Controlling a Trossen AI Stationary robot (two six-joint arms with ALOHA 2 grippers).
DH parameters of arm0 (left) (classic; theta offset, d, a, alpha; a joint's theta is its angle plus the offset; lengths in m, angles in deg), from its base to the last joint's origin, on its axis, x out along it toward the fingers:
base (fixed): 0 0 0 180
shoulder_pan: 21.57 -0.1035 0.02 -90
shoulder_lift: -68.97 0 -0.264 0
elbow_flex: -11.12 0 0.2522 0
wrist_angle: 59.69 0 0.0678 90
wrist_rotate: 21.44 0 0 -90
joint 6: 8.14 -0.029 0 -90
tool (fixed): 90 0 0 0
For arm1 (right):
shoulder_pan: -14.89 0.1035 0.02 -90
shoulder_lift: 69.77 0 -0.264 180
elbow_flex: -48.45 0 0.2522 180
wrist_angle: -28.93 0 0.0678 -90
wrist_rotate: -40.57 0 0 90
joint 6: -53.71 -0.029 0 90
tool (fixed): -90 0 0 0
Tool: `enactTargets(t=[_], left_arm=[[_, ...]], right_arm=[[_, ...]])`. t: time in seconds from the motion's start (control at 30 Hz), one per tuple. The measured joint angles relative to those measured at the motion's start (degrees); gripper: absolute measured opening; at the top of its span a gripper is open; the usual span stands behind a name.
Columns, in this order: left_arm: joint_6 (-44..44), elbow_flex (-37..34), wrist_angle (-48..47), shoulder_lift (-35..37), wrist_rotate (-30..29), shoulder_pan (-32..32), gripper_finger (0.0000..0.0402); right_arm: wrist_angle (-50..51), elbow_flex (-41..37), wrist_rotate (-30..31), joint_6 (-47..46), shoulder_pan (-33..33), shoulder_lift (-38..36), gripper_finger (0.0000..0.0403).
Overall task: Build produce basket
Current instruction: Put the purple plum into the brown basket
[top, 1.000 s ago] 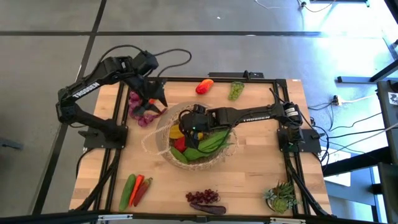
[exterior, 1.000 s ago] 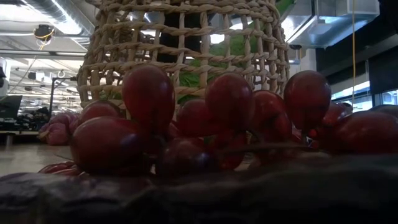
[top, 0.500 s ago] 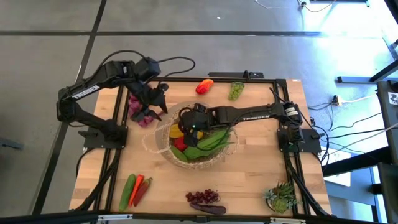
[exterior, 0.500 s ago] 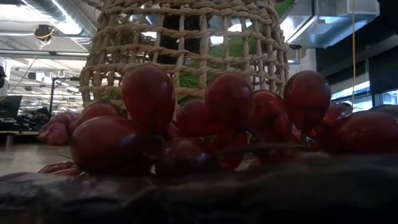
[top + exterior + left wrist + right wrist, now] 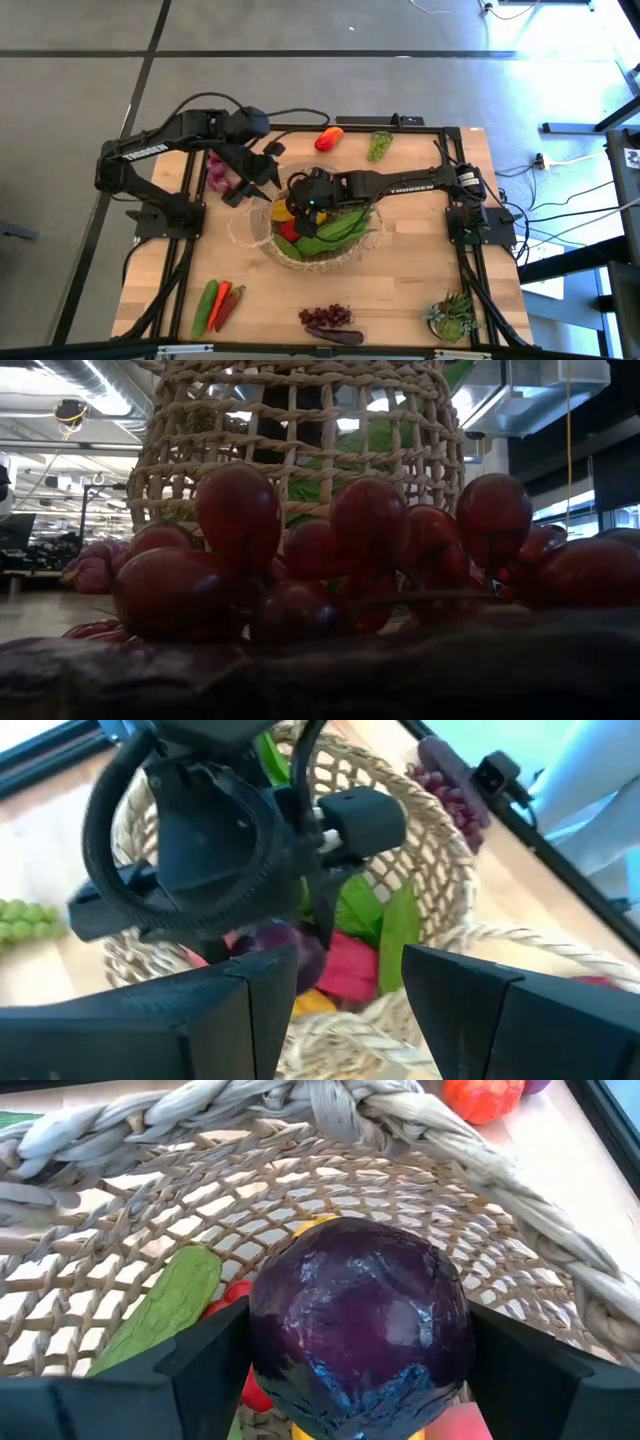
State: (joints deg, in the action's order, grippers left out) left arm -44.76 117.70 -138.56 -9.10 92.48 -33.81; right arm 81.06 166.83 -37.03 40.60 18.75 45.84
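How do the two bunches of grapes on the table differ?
The green grapes lie at the table's far edge, beside the red pepper; the dark red grapes lie at the near edge. The green bunch looks smaller and lies alone; the red bunch touches a dark vegetable. Both are outside the basket.

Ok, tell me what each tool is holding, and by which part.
The right tool grips a round purple vegetable by its sides, over the basket. The left tool holds nothing visible.
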Motion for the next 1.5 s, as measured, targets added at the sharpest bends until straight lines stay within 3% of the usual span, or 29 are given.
enactTargets(t=[0.53,0.9,1.5], left_arm=[[0.41,-0.07,-0.68,-1.7,-0.79,0.34,0.0171],[0.63,-0.07,-0.85,-1.7,-0.71,0.34,0.0171],[2.01,-0.07,-0.87,-1.7,-0.89,0.34,0.0171]], right_arm=[[0.83,0.0,-1.01,-0.17,0.0,-0.02,0.0287],[0.9,0.0,1.15,1.51,-0.32,-0.02,0.0323],[0.6,0.0,1.47,-0.15,-0.33,-0.02,0.0326]])
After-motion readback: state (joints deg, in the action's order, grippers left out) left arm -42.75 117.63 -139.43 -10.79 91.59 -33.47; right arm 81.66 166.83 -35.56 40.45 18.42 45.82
